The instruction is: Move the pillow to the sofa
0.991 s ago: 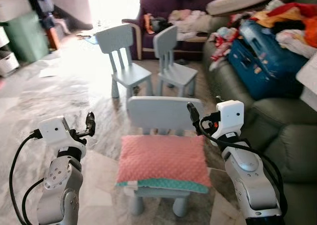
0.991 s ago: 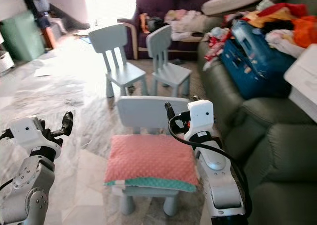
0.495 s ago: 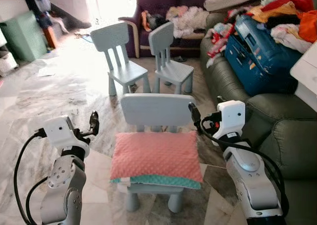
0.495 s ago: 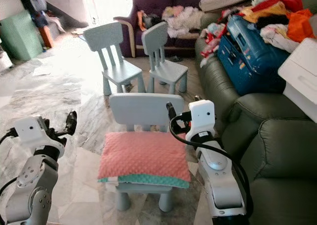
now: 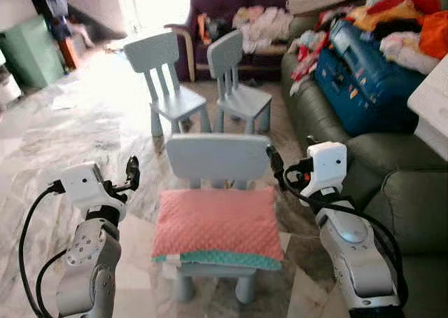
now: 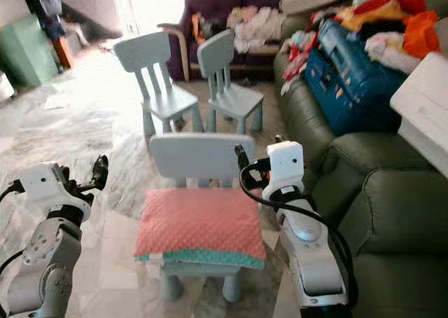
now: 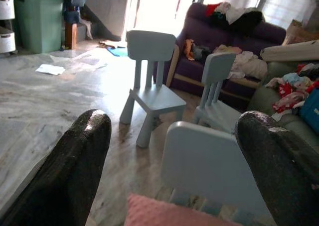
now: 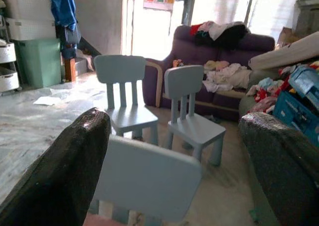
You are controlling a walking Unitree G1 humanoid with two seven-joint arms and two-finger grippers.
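Directly before us, on the seat of the nearest small pale-blue chair (image 5: 218,161), lies the pink pillow (image 5: 217,223), flat, with a teal layer showing along its near edge. Since a second ago the whole view has shifted: chair and pillow now sit a little more to the left in the frame, and the far chairs have slid likewise, so we judge that our head or body has moved rather than any object. The pillow itself has not been disturbed.

Our left gripper (image 5: 130,172) hovers to the left of the chair, and our right gripper (image 5: 274,162) hangs just beside the right end of the chair back; both have kept their poses relative to us. In the wrist views the left gripper's fingers (image 7: 75,171) and the right gripper's fingers (image 8: 60,171) stand wide apart, holding nothing. We judge that we are still lining up, with the grasp not yet begun.

To the right stands the grey-green sofa (image 5: 409,206), its near cushions bare. Farther along it rests a blue suitcase (image 5: 364,87), shut, so its contents are hidden, with loose clothes (image 5: 409,24) heaped around and above it. Far left stands a green bin (image 5: 28,52); we cannot tell what is inside.
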